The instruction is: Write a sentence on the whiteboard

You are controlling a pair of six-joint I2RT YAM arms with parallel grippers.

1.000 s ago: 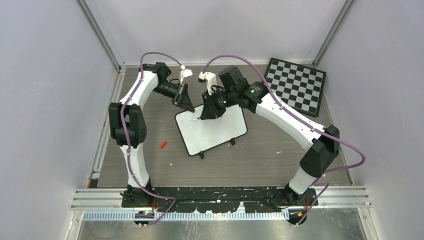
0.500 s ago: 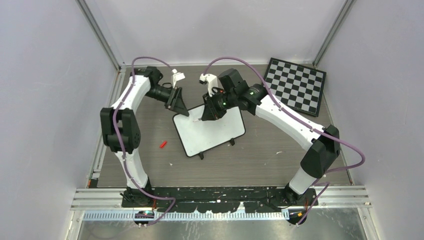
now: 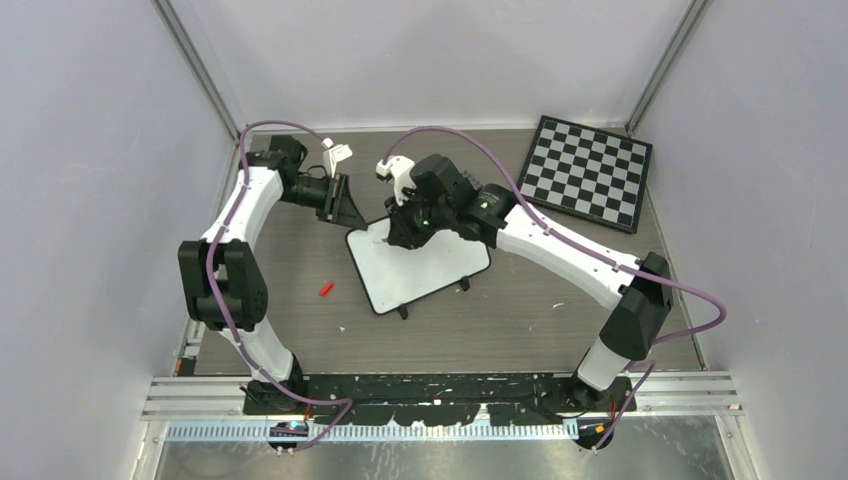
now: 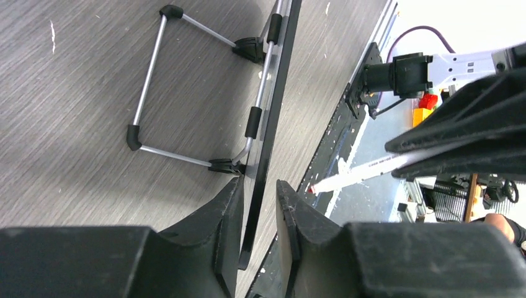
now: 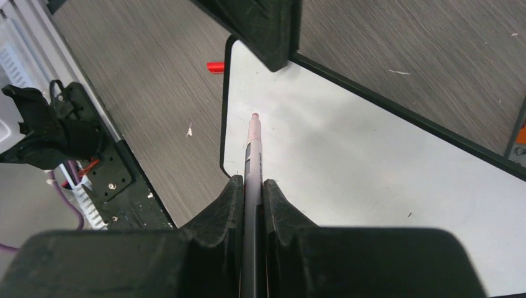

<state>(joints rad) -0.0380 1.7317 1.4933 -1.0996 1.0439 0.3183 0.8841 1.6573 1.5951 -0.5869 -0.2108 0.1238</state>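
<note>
Right fingers [image 5: 251, 195] clamping marker [image 5: 253, 149], tip over blank whiteboard [image 5: 372, 167]

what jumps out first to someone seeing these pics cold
Two white arms meet over the whiteboard at the table's middle. The right claw is shut on a red-tipped marker aimed at the still-blank surface, and the left claw straddles the board's far-left edge. A checkered chessboard lies far right, and a small red cap left of the board.

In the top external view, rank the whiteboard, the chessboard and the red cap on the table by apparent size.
1. whiteboard and chessboard: near equal, and the right gripper hides part of the whiteboard, so left unranked.
2. red cap: by far the smallest.
</note>
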